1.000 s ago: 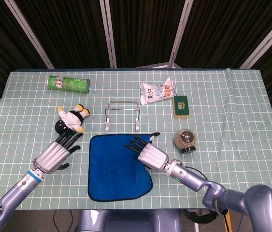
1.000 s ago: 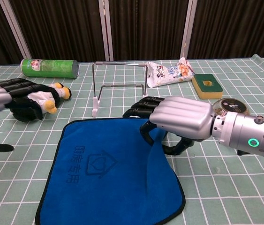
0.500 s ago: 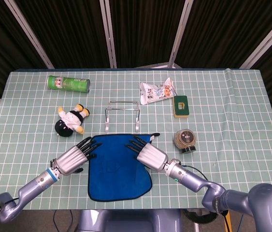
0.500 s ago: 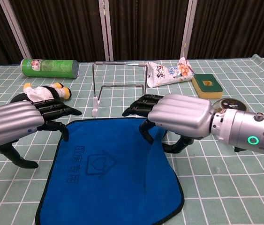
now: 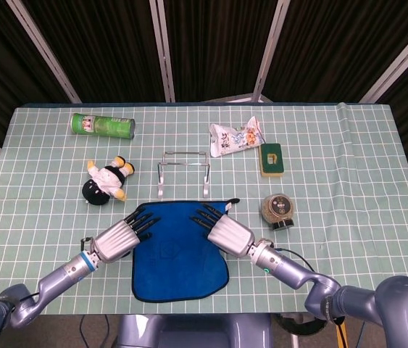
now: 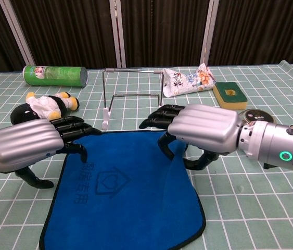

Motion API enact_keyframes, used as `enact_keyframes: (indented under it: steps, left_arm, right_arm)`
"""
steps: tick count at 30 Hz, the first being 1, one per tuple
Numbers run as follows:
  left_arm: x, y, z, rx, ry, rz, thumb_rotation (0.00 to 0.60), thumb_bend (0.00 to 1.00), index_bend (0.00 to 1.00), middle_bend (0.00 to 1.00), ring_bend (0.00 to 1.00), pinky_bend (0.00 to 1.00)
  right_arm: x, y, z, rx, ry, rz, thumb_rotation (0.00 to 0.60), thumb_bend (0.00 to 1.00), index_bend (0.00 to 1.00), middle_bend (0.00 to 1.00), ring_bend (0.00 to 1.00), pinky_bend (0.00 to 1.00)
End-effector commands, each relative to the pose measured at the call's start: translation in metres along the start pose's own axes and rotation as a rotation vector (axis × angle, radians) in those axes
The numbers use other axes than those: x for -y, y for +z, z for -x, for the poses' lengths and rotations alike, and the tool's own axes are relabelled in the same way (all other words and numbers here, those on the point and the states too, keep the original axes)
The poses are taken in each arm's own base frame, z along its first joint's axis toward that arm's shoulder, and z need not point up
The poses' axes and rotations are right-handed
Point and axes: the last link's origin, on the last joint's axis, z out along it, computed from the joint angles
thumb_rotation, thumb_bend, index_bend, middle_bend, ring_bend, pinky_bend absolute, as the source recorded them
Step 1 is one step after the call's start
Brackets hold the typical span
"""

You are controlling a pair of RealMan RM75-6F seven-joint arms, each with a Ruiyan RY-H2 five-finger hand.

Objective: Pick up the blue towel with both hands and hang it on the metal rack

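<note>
The blue towel [image 5: 178,254] [image 6: 125,192] lies mostly flat on the table near the front edge. Just behind it stands the metal rack [image 5: 183,172] [image 6: 133,96], upright and bare. My left hand [image 5: 122,237] [image 6: 29,146] hovers over the towel's far left corner, dark fingers stretched over the cloth and thumb hanging beside the edge. My right hand [image 5: 225,232] [image 6: 203,127] covers the far right corner, fingers reaching forward and thumb curled down onto the towel edge. Only my right hand has lifted its corner of the cloth.
A plush toy [image 5: 106,181] lies left of the rack, close behind my left hand. A green can [image 5: 103,125] lies at the back left. A snack bag [image 5: 235,138], a green sponge [image 5: 271,159] and a round tin [image 5: 277,209] sit to the right.
My left hand has swung right from beside the plush toy to the towel's far left corner. The right hand has stayed over the far right corner.
</note>
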Motion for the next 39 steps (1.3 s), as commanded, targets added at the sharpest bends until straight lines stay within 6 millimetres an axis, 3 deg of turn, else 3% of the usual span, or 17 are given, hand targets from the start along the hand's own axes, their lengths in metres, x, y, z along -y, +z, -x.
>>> enact_keyframes:
  steps: [1,12,19,26,39]
  left_arm:
    - [-0.001,0.006,0.000,0.000,0.011,0.003,0.600,0.18,0.34,0.00,0.00,0.00]
    - [-0.006,0.015,0.001,0.015,0.013,0.012,0.600,0.18,0.34,0.00,0.00,0.00]
    - [-0.008,0.019,-0.003,0.005,0.000,0.015,0.600,0.28,0.38,0.00,0.00,0.00]
    - [-0.009,0.022,-0.005,0.004,-0.014,0.016,0.600,0.28,0.39,0.00,0.00,0.00]
    - [-0.016,0.026,-0.004,0.007,-0.062,0.015,0.600,0.46,0.45,0.00,0.00,0.00]
  right_arm:
    - [0.000,-0.001,0.000,0.000,0.001,0.001,0.600,0.42,0.65,0.06,0.00,0.00]
    - [0.000,0.000,-0.001,-0.005,0.005,0.004,0.600,0.42,0.65,0.06,0.00,0.00]
    - [-0.001,0.000,-0.002,-0.006,0.000,0.002,0.600,0.42,0.65,0.06,0.00,0.00]
    - [-0.003,-0.003,-0.004,-0.006,0.000,0.007,0.600,0.42,0.65,0.06,0.00,0.00]
    - [-0.001,-0.005,-0.006,-0.010,-0.003,0.004,0.600,0.42,0.65,0.06,0.00,0.00]
